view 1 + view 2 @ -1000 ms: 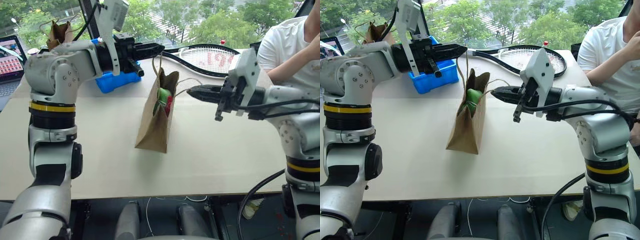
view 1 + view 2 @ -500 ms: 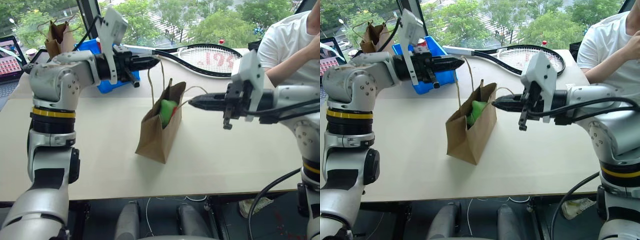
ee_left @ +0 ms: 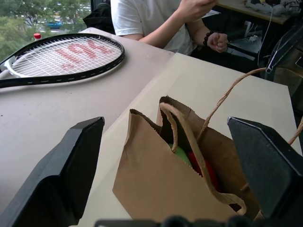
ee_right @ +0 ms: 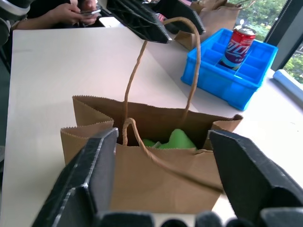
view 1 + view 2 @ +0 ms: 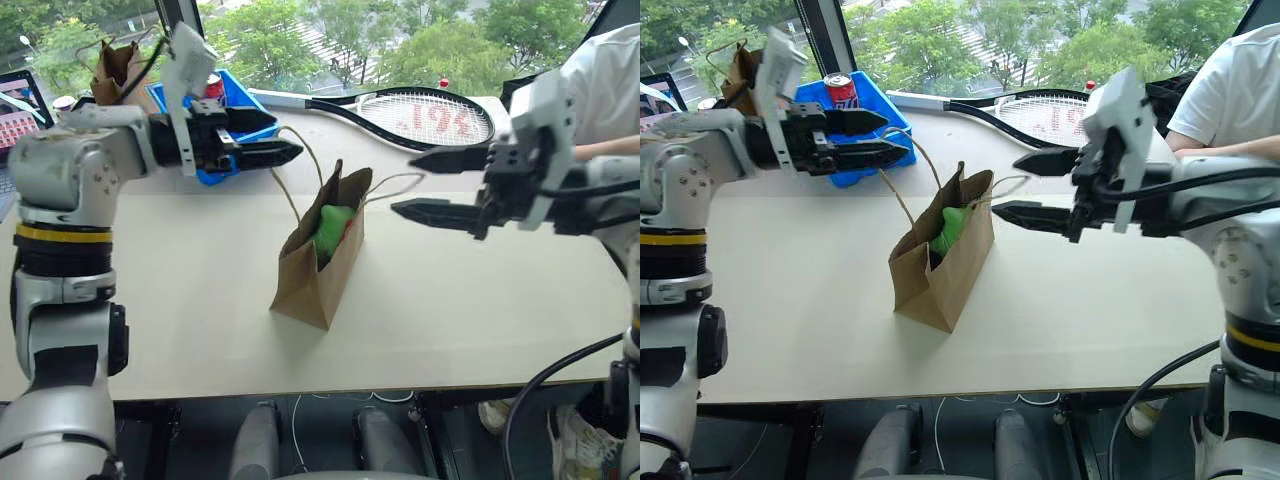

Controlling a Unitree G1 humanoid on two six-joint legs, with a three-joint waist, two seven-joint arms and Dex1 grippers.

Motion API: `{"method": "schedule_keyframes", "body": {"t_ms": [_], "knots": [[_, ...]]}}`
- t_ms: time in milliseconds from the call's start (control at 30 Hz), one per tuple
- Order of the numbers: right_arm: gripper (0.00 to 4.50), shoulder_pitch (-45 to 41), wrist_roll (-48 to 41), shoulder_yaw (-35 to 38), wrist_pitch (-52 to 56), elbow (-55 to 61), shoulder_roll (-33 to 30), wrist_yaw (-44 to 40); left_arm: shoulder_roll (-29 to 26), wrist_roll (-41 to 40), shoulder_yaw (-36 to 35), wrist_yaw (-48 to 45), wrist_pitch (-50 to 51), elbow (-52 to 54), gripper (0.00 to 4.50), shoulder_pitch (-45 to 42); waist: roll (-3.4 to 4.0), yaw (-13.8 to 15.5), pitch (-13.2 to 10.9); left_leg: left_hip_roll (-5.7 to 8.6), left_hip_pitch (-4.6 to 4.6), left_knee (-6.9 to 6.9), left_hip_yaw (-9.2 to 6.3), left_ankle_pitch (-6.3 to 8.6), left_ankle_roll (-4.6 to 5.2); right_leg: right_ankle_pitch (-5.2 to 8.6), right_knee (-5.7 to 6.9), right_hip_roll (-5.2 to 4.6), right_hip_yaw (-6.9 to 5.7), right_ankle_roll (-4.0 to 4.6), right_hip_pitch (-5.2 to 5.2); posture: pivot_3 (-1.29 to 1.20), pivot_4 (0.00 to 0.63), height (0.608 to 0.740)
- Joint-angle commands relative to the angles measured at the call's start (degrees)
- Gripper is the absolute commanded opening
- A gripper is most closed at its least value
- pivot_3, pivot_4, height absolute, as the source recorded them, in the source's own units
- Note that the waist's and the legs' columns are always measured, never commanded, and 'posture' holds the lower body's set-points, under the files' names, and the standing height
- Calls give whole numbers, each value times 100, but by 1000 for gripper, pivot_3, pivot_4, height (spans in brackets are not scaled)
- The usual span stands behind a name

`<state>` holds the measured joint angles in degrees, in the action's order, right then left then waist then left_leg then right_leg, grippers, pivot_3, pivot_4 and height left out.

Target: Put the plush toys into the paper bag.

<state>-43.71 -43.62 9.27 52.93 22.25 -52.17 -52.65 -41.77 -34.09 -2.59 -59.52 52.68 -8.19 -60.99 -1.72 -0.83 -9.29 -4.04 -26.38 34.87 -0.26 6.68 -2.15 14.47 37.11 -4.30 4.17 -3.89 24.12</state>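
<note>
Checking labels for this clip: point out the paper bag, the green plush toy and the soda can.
paper bag [image 5: 305,270], left eye view, on its front panel.
green plush toy [image 5: 330,225], left eye view, on the body showing in the bag's mouth.
soda can [image 5: 842,91], right eye view, on its red side.

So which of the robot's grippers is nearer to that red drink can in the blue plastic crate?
Left. The left gripper, fingers open, hovers right beside the red can and blue crate. The right gripper, also open, is beyond the light-brown paper bag.
</note>
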Motion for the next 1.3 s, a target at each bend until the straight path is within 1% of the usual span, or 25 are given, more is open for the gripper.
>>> {"method": "schedule_keyframes", "body": {"t_ms": [33, 67, 100, 133, 167, 200, 233, 300, 367, 400, 433, 467, 500, 567, 733, 800, 1033, 1167, 1300], "knots": [[4165, -196, -703, 741, 512, -164, -311, -29, -356, -486, -754, -401, -145, 436, 4500, 363, 1, -4, 0, 0, 0, 0, 0, 0, 0, 1, 0, 0, 0, 0, 0, 0, 150, 740], [4165, -183, -857, 818, 653, -181, -392, -44, -444, -589, -892, -500, -120, 463, 4500, 504, 1, -15, 0, 0, 0, -3, 1, 0, 0, 1, 0, -2, 0, 1, 0, 0, 150, 740], [4165, -95, -1073, 912, 845, -174, -476, -71, -620, -569, -960, -695, -250, 595, 4500, 839, 2, -26, -1, 0, 2, -4, 1, 0, 1, 1, 0, -2, 0, 2, 0, 0, 150, 740], [4165, 47, -1200, 966, 969, -125, -580, -122, -776, -544, -1012, -857, -377, 731, 4500, 1188, 2, -35, -1, -2, 4, -6, 2, 0, 1, 2, 3, -1, 0, 4, 1, 0, 150, 740], [4165, 332, -1247, 981, 1051, 5, -696, -205, -990, -306, -966, -989, -678, 939, 4500, 1746, 2, -40, 0, -3, 9, -9, 1, 0, 1, 2, 3, -1, -1, 6, 0, 0, 150, 740], [3635, 635, -1286, 974, 1126, 163, -815, -282, -1158, -199, -1014, -1158, -880, 1192, 4500, 2334, 2, -44, 0, -3, 11, -10, 2, 1, 1, 3, 3, -1, 0, 7, -1, 0, 150, 740], [3519, 832, -1308, 959, 1156, 273, -894, -318, -1258, -154, -1053, -1253, -1010, 1348, 4500, 2710, 3, -58, 1, -3, 13, -14, 3, 1, 1, 3, -1, -2, 0, 9, -3, 0, 150, 740], [2795, 1128, -1327, 916, 1081, 419, -873, -219, -1314, -391, -1262, -1257, -935, 1720, 4500, 3332, 1, -41, -2, -4, 20, -12, 14, 5, 6, 9, 5, -10, 1, 17, -7, 0, 150, 740], [2138, 1420, -1053, 605, 876, 586, -683, 13, -1165, -824, -1591, -1064, -651, 2328, 4500, 3983, -5, -15, -12, -5, -2, 0, 13, 3, 5, 2, 7, -7, -1, 24, 14, 0, 150, 740], [1752, 1528, -837, 394, 739, 639, -582, 134, -1059, -963, -1695, -913, -569, 2601, 4500, 4225, -6, -7, -12, -7, -1, 3, 13, 2, 5, 2, 3, -7, -1, 29, 8, 0, 150, 740], [1496, 1605, -550, 140, 535, 657, -466, 264, -926, -1087, -1764, -711, -520, 2864, 4500, 4417, -6, 1, -12, -9, 3, 8, 14, 3, 4, 7, 0, -9, -2, 37, 0, 0, 150, 740], [1218, 1637, -265, -90, 320, 629, -351, 385, -802, -1198, -1797, -494, -461, 3071, 4500, 4527, -7, 12, -12, -9, 3, 14, 15, 3, 4, 11, 0, -10, -3, 42, -3, 0, 150, 740], [766, 1638, 8, -321, 104, 557, -213, 494, -669, -1322, -1809, -243, -376, 3287, 4500, 4604, -8, 21, -12, -9, 7, 20, 18, 3, 4, 18, -6, -12, -3, 57, -9, 0, 150, 740], [60, 1603, 369, -655, -186, 441, 24, 614, -477, -1523, -1803, 157, -228, 3596, 4500, 4670, -8, 26, -13, -8, 2, 23, 22, 0, 4, 18, -5, -12, -2, 52, -6, 0, 150, 740], [25, 1389, 1141, -1455, -801, 106, 774, 902, -111, -1575, -1541, 1130, -61, 4096, 4500, 4752, -9, -7, -13, -8, 5, 28, 19, -10, 16, 6, -2, -6, 0, 25, -8, 0, 150, 740], [25, 1348, 1392, -1664, -996, -2, 964, 923, -28, -1533, -1443, 1376, -77, 4210, 4500, 4794, -9, -16, -13, -8, 6, 25, 18, -11, 17, -6, 0, -5, 1, 11, -7, 0, 150, 740], [25, 1227, 1801, -1965, -1432, -299, 1710, 1040, 280, -1646, -916, 2075, -18, 4503, 4500, 4798, -9, 2, -13, -8, 4, 19, 16, -11, 17, -20, -2, -2, 1, 18, -8, 0, 150, 740], [25, 1194, 1945, -2082, -1537, -380, 2020, 1062, 362, -1665, -777, 2306, 11, 4517, 4500, 4720, -9, 1, -13, -8, 4, 19, 15, -11, 17, -21, -1, -2, 1, 18, -8, 0, 150, 740], [25, 1229, 2057, -2146, -1578, -415, 2234, 1080, 596, -1613, -543, 2651, 20, 4484, 4500, 4573, -9, 2, -13, -8, 5, 19, 15, -11, 17, -21, -1, -1, 1, 20, -7, 0, 150, 740]]}}
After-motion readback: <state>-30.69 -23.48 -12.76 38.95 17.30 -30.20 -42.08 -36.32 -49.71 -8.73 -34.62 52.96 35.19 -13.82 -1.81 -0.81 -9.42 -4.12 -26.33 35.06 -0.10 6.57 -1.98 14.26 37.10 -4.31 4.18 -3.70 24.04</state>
